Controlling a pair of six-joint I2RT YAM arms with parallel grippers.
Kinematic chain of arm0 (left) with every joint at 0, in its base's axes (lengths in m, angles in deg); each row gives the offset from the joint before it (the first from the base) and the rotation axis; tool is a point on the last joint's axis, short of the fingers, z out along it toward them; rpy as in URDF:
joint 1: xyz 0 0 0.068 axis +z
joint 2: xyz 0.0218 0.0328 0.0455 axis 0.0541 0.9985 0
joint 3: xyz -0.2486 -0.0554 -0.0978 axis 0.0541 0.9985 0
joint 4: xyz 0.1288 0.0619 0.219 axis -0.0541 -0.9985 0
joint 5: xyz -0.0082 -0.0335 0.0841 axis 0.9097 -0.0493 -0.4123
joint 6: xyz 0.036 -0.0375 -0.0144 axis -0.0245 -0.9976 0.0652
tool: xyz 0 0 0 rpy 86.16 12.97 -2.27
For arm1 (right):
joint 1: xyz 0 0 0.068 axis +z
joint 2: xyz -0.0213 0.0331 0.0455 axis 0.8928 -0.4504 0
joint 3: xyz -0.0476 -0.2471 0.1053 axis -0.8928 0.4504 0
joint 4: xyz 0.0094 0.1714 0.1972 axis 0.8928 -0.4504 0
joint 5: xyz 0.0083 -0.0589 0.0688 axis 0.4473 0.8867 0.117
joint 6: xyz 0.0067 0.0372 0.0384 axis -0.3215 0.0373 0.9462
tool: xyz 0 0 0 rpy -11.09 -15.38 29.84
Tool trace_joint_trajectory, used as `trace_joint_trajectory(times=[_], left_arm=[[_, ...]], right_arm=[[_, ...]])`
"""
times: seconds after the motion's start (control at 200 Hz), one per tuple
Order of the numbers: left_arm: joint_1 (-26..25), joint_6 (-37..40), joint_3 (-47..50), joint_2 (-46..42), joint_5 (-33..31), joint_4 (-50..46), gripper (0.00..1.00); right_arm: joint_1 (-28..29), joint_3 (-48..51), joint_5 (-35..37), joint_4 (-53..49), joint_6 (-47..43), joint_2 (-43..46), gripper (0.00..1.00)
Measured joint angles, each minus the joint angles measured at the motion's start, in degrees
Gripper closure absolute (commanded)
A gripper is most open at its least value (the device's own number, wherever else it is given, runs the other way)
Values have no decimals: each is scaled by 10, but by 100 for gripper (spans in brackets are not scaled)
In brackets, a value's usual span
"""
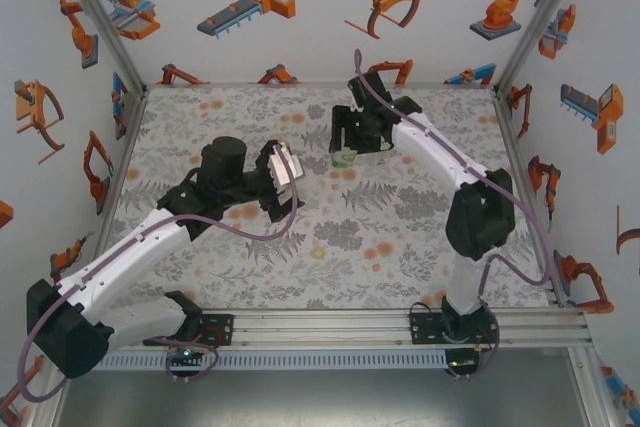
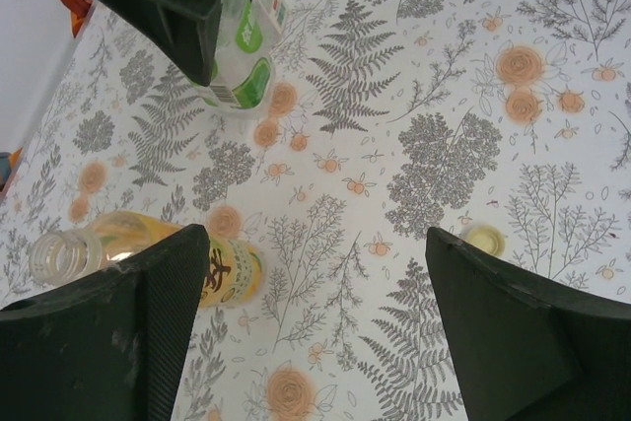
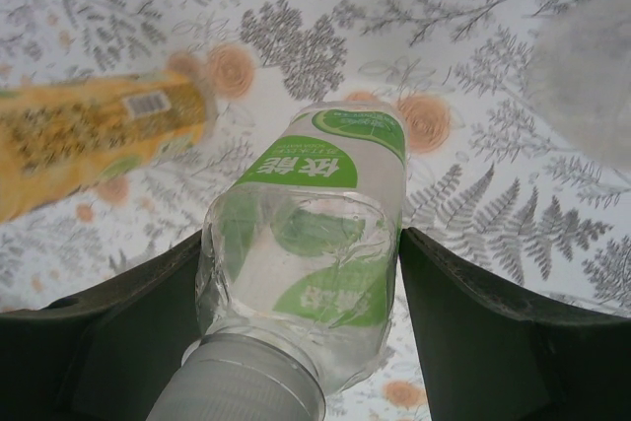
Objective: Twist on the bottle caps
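Note:
My right gripper [image 3: 301,283] is shut on the slim colourless bottle [image 3: 325,214] with the green label, one finger on each side of its body. A whitish cap [image 3: 251,382] sits on that bottle's neck. From above, the gripper [image 1: 352,139] holds this bottle [image 1: 345,158] at the back middle of the table. The amber bottle [image 2: 222,273] stands upright with its neck [image 2: 54,253] open, partly behind my left finger. My left gripper [image 2: 315,342] hangs open over the cloth with nothing between its fingers. A pale yellow cap [image 2: 485,238] lies flat by its right finger, and shows from above [image 1: 317,252].
The flower-patterned cloth [image 1: 400,237] covers the table. Sticker-covered walls [image 1: 590,97] close in the left, right and back sides. An aluminium rail [image 1: 330,325] with both arm bases runs along the near edge.

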Motion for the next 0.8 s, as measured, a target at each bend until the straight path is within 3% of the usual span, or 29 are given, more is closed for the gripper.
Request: trace_joint_trajectory(times=[0.3, 0.796], left_arm=[[4, -5, 0, 5, 0, 3, 17], [5, -7, 0, 13, 0, 2, 16]], right_arm=[[-11, -108, 5, -53, -18, -112, 59], [-32, -176, -6, -72, -21, -190, 54]])
